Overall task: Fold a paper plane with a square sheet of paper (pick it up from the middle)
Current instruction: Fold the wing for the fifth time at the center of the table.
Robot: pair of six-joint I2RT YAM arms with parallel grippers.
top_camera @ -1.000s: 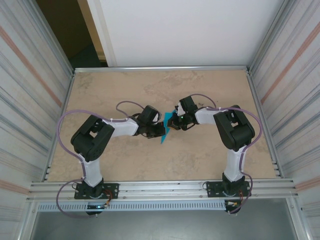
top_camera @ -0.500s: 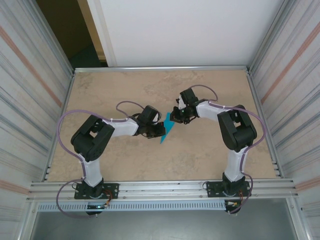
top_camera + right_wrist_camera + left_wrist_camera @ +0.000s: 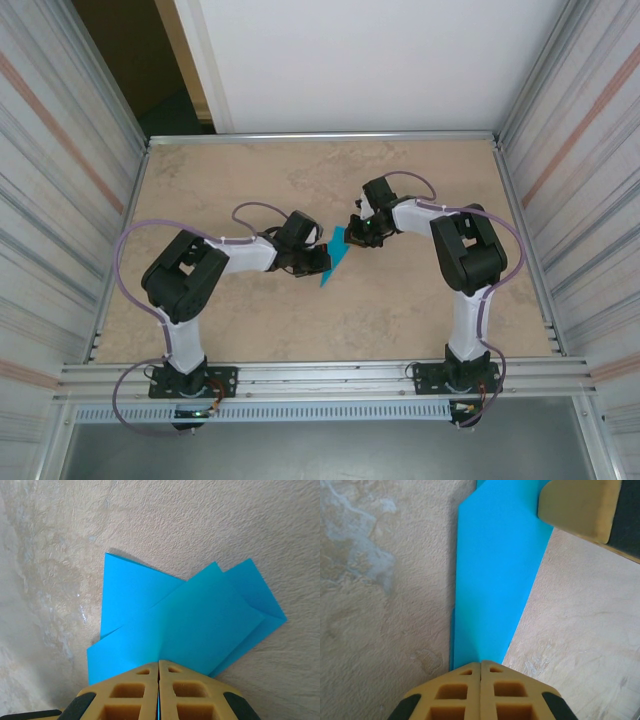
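Our left gripper (image 3: pixel 480 666) has its two fingers pressed together on the narrow end of the one paper plane (image 3: pixel 495 580), a plain teal sheet only partly folded. Our right gripper (image 3: pixel 159 664) presses on the same paper's wider, layered end, its fingers likewise closed. That makes two grippers and one paper, stretched between them at the middle of the table (image 3: pixel 230 170). Bare marbled surface lies all around, with the metal rim (image 3: pixel 320 137) well apart.
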